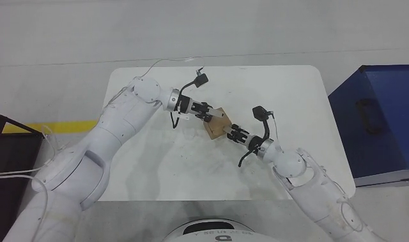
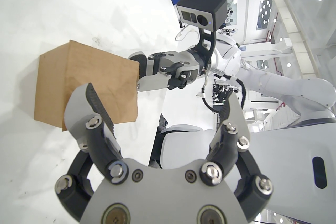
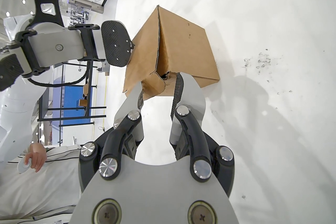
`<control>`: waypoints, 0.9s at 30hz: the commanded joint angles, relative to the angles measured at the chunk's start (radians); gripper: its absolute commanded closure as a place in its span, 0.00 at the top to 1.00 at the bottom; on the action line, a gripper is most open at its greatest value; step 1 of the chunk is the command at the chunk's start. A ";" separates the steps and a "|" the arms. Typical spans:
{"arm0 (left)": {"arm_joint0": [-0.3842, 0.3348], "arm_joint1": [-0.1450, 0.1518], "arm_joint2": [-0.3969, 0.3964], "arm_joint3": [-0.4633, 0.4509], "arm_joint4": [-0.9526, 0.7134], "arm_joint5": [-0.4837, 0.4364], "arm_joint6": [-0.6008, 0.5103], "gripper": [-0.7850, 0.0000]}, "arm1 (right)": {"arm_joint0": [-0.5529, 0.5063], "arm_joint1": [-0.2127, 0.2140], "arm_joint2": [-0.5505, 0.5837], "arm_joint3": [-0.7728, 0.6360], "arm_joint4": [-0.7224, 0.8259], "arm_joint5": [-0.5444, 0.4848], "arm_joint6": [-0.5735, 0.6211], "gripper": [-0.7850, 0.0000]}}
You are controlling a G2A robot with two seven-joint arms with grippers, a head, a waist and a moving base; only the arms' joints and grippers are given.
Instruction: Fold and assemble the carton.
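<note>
A small brown carton [image 1: 218,122] sits near the middle of the white table [image 1: 281,89], folded into a box shape. In the right wrist view its end flaps [image 3: 153,83] look crumpled and partly tucked. My right gripper [image 3: 160,89] is partly open at that flap end of the carton [image 3: 181,49]; it also shows as the right gripper [image 1: 234,132] on the carton's near-right side. My left gripper [image 2: 160,101] is open just beside the carton [image 2: 86,75], one pad [image 3: 115,43] close against the carton's far-left wall. From above, the left gripper [image 1: 207,112] touches or nearly touches the box.
A blue bin [image 1: 377,124] stands off the table's right side. A black frame [image 1: 13,136] is at the left edge. The table's surface around the carton is bare, with scuff marks [image 3: 260,62].
</note>
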 commanded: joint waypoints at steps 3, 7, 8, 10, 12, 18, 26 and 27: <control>-0.005 -0.002 0.010 0.004 -0.013 0.008 -0.008 1.00 | 0.019 -0.006 -0.021 0.010 -0.018 0.011 0.009 0.35; -0.011 -0.004 0.018 0.007 -0.022 0.012 -0.012 1.00 | 0.041 -0.012 -0.041 0.024 -0.032 0.022 0.022 0.35; -0.012 -0.004 0.020 0.008 -0.024 0.012 -0.012 1.00 | 0.045 -0.013 -0.045 0.027 -0.034 0.022 0.025 0.35; -0.014 -0.005 0.025 0.010 -0.027 0.012 -0.012 1.00 | 0.052 -0.015 -0.049 0.033 -0.035 0.022 0.030 0.36; -0.016 -0.006 0.030 0.011 -0.029 0.012 -0.012 1.00 | 0.058 -0.017 -0.051 0.040 -0.038 0.021 0.033 0.37; -0.021 -0.011 0.043 0.015 -0.034 0.007 -0.007 1.00 | 0.068 -0.020 -0.042 0.056 -0.056 0.034 0.012 0.37; -0.028 -0.020 0.061 0.028 -0.035 -0.002 0.002 1.00 | 0.091 -0.030 -0.070 0.076 -0.094 0.069 0.024 0.36; -0.029 -0.021 0.063 0.030 -0.036 -0.003 0.003 1.00 | 0.094 -0.031 -0.074 0.078 -0.095 0.068 0.025 0.36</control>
